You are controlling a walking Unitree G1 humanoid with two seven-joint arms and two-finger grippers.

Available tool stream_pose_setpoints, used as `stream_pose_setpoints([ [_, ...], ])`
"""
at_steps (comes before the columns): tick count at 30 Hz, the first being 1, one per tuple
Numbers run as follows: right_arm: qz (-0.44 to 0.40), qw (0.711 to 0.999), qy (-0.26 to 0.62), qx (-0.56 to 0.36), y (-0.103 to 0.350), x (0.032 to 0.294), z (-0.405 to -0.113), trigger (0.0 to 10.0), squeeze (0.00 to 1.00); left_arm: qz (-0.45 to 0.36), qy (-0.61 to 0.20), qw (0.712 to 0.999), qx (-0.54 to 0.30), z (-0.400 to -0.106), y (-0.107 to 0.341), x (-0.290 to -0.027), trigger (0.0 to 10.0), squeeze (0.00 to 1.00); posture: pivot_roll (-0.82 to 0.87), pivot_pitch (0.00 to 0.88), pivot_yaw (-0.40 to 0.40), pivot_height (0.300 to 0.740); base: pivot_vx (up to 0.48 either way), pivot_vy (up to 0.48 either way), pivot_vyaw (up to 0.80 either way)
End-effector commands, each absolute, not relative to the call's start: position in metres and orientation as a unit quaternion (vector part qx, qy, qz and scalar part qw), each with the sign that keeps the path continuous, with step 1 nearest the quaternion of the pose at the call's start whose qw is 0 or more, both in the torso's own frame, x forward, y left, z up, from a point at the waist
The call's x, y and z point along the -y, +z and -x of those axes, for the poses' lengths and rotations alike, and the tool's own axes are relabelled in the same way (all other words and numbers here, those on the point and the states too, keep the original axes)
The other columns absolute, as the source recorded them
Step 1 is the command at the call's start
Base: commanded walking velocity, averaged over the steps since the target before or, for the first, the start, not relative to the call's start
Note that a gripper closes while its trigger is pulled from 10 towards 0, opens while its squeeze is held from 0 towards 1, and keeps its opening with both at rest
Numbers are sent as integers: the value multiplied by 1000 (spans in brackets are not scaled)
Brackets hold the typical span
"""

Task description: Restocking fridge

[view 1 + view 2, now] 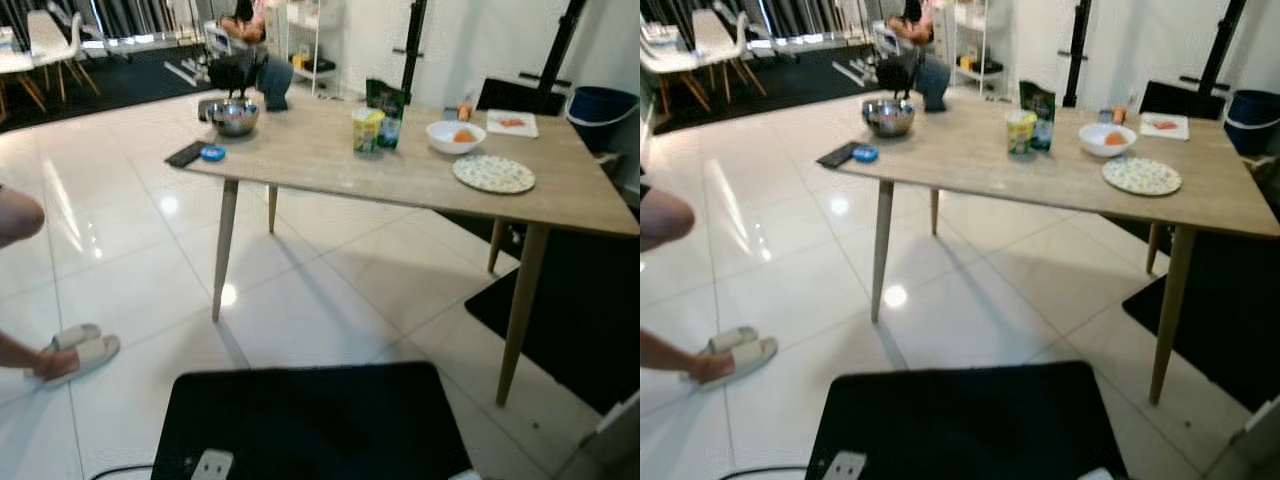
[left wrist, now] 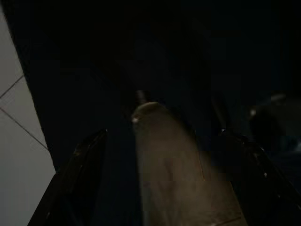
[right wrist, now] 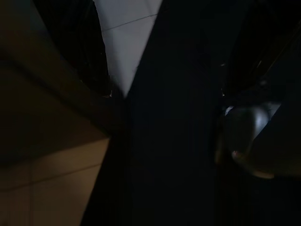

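Nearest, at the bottom of the eye views: a black panel [image 1: 310, 420] of the robot's own body, with white tiled floor [image 1: 300, 300] around it. To the left on the tiles, a person's foot in a pale slipper [image 1: 85, 350] and a knee [image 1: 18, 215] at the frame edge.

Left wrist view, very dark: two black fingers [image 2: 80, 174] of the left gripper [image 2: 164, 188] set well apart, so spread open, with a dim rounded shape between them and a sliver of pale tile at one side. Right wrist view, equally dark: a wedge of white tile and a faint shiny curve; right gripper fingers not made out, cannot tell whether open or closed.

Farther on, a wooden table [image 1: 330, 160] on slanted legs. On it: black remote [image 1: 185, 154] touching a blue disc [image 1: 212, 152]; patterned plate [image 1: 493, 173]; metal bowl [image 1: 232, 117]; yellow-green tub [image 1: 366, 130] just beside a dark green packet [image 1: 387, 108]; white bowl [image 1: 455, 136] holding something orange. No fridge in sight.

Beyond, a seated person [image 1: 915, 40], white shelving [image 1: 975, 40], a blue bucket [image 1: 603, 110].
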State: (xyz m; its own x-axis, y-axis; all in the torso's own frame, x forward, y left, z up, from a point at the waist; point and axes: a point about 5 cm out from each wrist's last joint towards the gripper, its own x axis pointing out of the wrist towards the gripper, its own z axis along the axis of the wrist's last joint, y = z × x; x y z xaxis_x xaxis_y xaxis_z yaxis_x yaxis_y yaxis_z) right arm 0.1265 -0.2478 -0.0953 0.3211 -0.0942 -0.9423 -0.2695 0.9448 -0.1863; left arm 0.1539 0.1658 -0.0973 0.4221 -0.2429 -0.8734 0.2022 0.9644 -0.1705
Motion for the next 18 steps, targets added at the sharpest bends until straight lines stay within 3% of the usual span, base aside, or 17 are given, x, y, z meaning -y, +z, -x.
stream_pose_setpoints([
  [1,154,805,66,-569,-95,238,-135,10000,0,12,-130,837,-531,-148,-99,-170,10000,0,-42,0,29,740,364,0,0],
  [18,147,807,66,-568,-95,238,-135,10000,0,12,-132,836,-532,-148,-100,-168,10000,0,-41,0,29,740,361,0,0],
])
